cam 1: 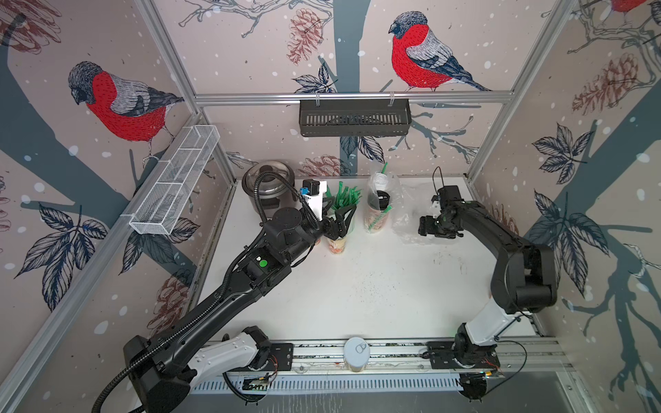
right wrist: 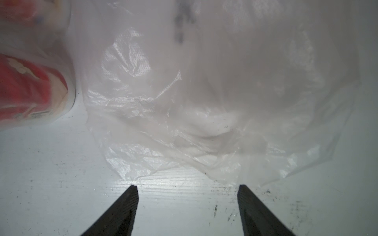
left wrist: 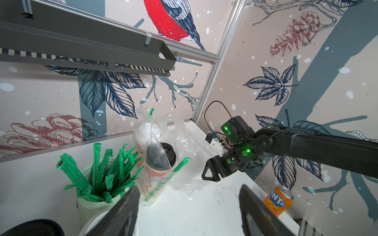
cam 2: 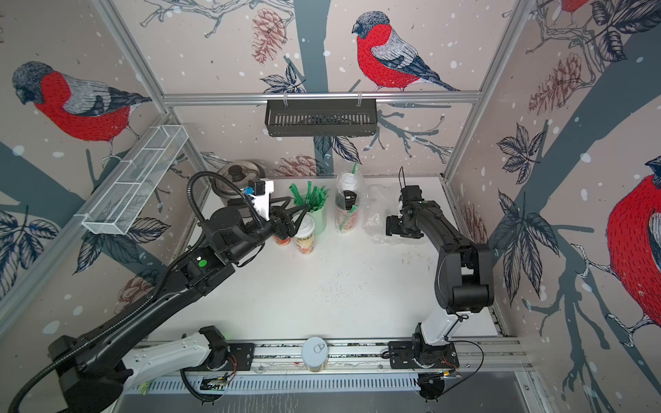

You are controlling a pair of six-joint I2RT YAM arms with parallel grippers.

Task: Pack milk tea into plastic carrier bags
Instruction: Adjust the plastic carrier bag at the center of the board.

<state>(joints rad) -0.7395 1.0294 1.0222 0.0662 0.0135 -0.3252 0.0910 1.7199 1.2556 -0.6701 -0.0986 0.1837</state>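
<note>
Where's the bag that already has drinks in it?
Look at the back of the white table, just right of the cup of green straws. A clear bag stands there around two cups, one white-lidded, one black-lidded. The other bag beside it lies crumpled and empty.

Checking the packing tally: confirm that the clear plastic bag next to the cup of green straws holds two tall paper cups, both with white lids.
Wrong on the lids. The clear crinkly plastic carrier bag next to the pale green cup of green straws holds two tall paper cups, one with a white lid, one with a black lid. The left wrist view shows it.
</note>
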